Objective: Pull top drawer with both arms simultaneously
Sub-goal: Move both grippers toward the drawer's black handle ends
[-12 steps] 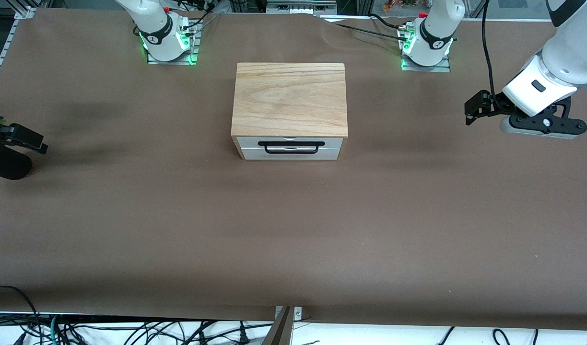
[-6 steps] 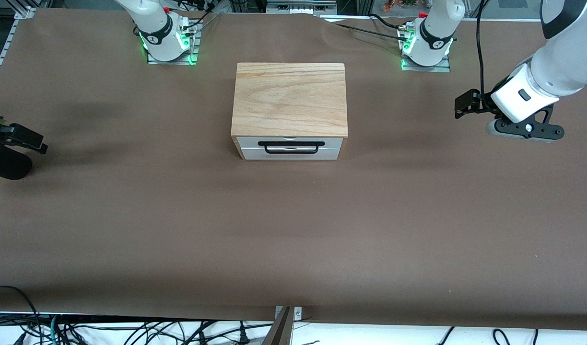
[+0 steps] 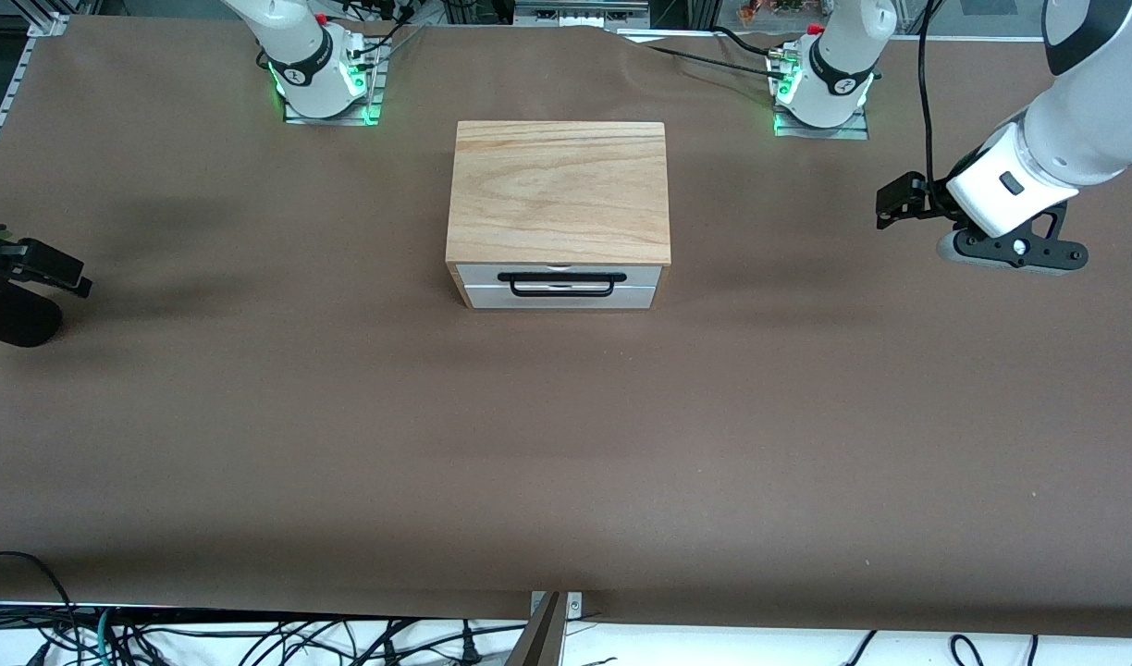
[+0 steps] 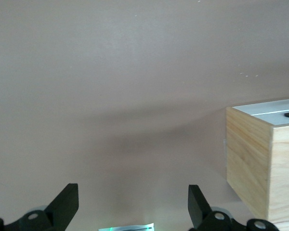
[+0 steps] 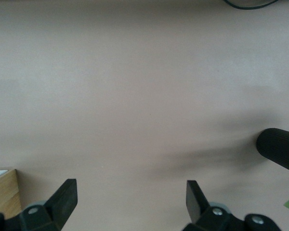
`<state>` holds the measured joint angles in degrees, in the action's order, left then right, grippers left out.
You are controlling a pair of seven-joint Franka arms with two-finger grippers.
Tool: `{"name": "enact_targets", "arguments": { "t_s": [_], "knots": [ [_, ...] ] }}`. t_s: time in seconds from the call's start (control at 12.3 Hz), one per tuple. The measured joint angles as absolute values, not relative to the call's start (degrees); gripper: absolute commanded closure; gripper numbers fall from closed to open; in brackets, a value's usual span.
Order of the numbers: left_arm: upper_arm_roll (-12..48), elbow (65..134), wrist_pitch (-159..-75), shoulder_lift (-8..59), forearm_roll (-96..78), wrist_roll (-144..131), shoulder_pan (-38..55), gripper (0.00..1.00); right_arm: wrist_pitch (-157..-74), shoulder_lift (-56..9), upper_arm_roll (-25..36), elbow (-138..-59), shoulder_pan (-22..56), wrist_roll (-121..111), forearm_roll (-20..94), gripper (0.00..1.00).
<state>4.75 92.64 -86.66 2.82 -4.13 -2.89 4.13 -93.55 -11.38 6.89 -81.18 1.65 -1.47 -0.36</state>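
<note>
Front view: we are seeing the top drawer (image 3: 559, 275) sitting shut in the cabinet (image 3: 559, 192) mid-counter (image 3: 566, 444). Left gripper (image 4: 130, 207) and right gripper (image 5: 130, 204) are hovering at their counter ends, jaws gaping wide, gripping nothing.

Left claw (image 4: 130, 204) and right claw (image 5: 130, 202) agape, aloft.

A flat brown matte sheet covers the wide bench (image 3: 566, 444). Toward twelve o'clock from the bench's middle stands a small cabinet topped by a light oak-grain wooden slab (image 3: 559, 190), with a black-handled silver-grey drawer front facing six o'clock. Tangled black cables (image 3: 252, 643) trail along the six-o'clock edge, beside a small silver metal bracket (image 3: 555, 606). A slotted aluminium rail (image 3: 11, 83) borders the ten-o'clock corner.
</note>
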Motion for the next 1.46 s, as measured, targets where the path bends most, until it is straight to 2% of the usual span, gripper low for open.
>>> {"name": "enact_targets", "arguments": {
  "t_s": [0.32,0.57,0.97,1.14,1.46],
  "knots": [
    [4.83,92.10,-86.59,6.97,-16.82,-2.65,4.46,0.00,-93.55,-11.44,6.86,-81.16,1.65,-1.47,-0.36,0.00],
    [4.75,91.98,-87.06,14.29,-26.69,1.93,4.55,0.00,-93.55,-12.55,6.41,-81.20,1.76,-1.47,-0.29,0.00],
    [4.67,91.60,-93.92,24.84,-45.13,12.63,4.68,0.00,-95.29,-18.59,5.55,-81.25,6.09,-1.41,1.02,0.00],
    [4.84,91.51,-97.17,27.33,-51.22,15.40,5.99,0.00,-97.46,-21.97,5.50,-81.36,7.14,-1.40,6.52,0.00],
    [5.00,91.51,-101.34,31.98,-62.91,24.69,11.77,0.00,-100.07,-29.47,5.82,-81.36,6.81,-1.47,24.46,0.00]
  ]
}}
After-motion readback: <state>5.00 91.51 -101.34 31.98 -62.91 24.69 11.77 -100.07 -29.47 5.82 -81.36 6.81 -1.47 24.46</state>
